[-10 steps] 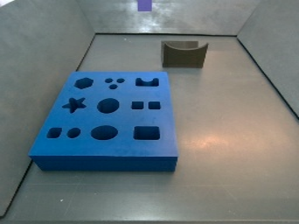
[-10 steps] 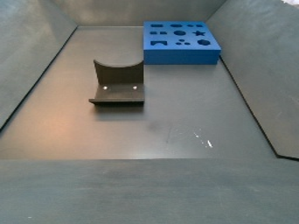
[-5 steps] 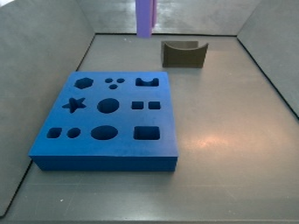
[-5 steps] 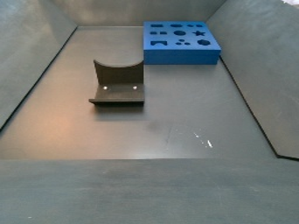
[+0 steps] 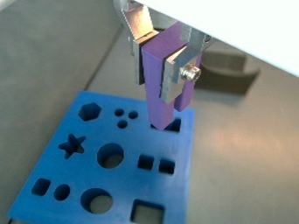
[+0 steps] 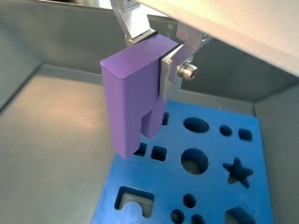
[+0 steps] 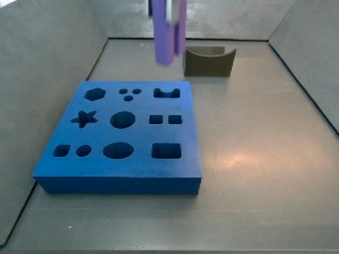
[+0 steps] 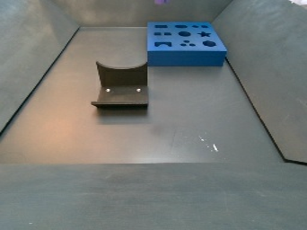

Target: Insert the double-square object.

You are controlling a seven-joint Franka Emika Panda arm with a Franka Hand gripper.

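Since one second ago, the double-square object (image 7: 167,30) has come down into a side view: then only its lower tip showed at the upper edge, half a second ago more of it showed, and now a long purple length hangs there, above the far edge of the blue board (image 7: 119,179). My claw (image 5: 163,54) holds it: in both wrist views the silver fingers (image 6: 173,63) press on its upper part from two sides, and its two bars point down toward the board. The peg is upright and clear of the board surface; no part of it is in a hole yet.

Nothing else has changed. The blue board lies at the same place on the worktop (image 7: 252,159), and the dark olive U-shaped block (image 7: 208,61) stands behind it, apart from the board. In a side view the board (image 8: 185,42) and the block (image 8: 120,84) match the earlier frames; the peg's lower tip shows at the upper edge there, and the claw is not visible.

Meaning for the task: I judge this to be the approach phase, with the peg carried downward toward the board. The pair of small square holes (image 7: 165,120) is the likely target. In a wrist view the peg's lower end lies over the board near the notch-shaped hole (image 5: 173,124). Further sideways alignment is probably required before insertion.
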